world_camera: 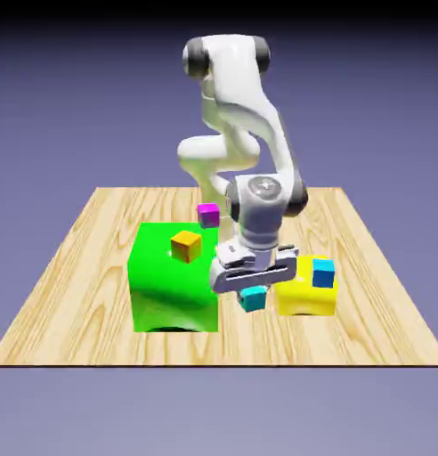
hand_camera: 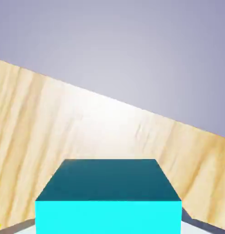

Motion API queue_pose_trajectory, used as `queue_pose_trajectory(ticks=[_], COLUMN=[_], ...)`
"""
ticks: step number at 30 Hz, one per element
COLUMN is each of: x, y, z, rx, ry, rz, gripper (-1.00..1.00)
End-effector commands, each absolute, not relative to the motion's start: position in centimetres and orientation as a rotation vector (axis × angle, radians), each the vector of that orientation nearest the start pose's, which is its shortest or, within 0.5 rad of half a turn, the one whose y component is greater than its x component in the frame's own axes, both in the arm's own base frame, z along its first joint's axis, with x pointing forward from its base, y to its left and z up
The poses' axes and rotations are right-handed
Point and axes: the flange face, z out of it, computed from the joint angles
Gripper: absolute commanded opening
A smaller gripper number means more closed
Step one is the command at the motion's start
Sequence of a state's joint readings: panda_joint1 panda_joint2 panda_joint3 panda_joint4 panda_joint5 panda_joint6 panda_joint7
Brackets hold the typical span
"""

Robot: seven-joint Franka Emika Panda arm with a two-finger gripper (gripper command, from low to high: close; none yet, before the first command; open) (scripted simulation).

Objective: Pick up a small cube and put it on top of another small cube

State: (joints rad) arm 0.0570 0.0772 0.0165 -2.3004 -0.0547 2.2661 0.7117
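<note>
A small cyan cube [world_camera: 252,299] sits between the fingers of my gripper [world_camera: 251,292], which is shut on it, just in front of the gap between the two big blocks. In the hand view this cyan cube [hand_camera: 108,196] fills the bottom middle and hides the fingertips. Other small cubes: an orange one [world_camera: 186,246] on top of the large green block [world_camera: 172,289], a blue one [world_camera: 323,272] on the yellow block [world_camera: 303,296], and a magenta one [world_camera: 208,215] on the back corner of the green block.
The green block stands at the exterior view's left of the gripper and the yellow block at its right, both close to the hand. The wooden table [world_camera: 89,267] ends just in front of them.
</note>
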Motion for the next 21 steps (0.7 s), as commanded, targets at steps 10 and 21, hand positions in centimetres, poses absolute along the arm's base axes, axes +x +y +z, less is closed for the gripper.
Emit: queue_pose_trajectory(ticks=[10, 21], x=[44.0, 42.1], y=[-6.9, -8.1], z=[44.1, 40.5], rx=[-2.768, -2.71], ry=[1.556, 1.633], rz=[0.167, 0.173], gripper=[-1.0, 1.0])
